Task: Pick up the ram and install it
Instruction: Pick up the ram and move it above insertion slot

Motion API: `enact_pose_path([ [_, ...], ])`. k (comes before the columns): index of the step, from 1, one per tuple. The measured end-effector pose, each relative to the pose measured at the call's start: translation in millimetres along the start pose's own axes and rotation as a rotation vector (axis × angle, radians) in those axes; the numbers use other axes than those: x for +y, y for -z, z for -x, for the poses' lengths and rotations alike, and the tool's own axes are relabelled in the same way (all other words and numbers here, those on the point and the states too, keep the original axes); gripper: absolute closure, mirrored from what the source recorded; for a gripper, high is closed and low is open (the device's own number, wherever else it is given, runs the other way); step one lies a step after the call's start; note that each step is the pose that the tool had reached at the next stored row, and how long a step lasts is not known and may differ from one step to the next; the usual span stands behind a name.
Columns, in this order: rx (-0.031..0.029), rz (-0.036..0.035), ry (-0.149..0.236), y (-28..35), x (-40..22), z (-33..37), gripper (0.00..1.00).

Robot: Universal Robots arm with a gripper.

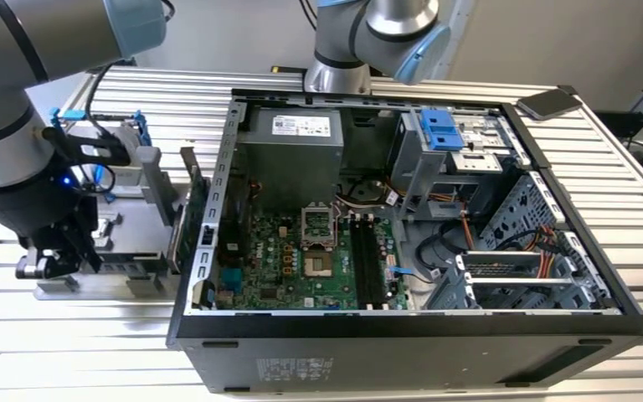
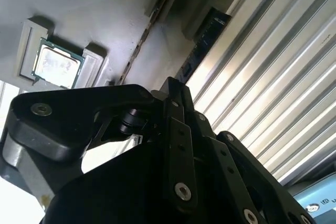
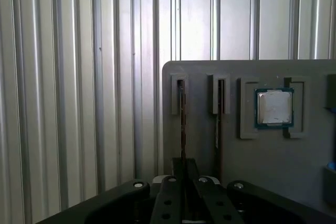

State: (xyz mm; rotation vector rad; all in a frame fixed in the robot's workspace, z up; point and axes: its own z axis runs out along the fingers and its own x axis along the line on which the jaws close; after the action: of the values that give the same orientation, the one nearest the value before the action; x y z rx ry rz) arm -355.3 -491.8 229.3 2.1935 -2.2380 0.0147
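Exterior view looks down; both wrist views share the tray.

— What's the arm like from here?
— Silver-grey tubes, pale blue joint caps, a black wrist with a small blue light.
— And the gripper?
— Black linkage bars, dotted with silver screws.
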Motion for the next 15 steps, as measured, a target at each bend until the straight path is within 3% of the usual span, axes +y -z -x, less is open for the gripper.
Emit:
enact_pose_path([
  [7,-0.0001,0.0,0.0,10.5,-0.1,-0.2,1.0],
  [15,-0.0001,0.0,0.0,17.2,0.0,-0.2,1.0],
])
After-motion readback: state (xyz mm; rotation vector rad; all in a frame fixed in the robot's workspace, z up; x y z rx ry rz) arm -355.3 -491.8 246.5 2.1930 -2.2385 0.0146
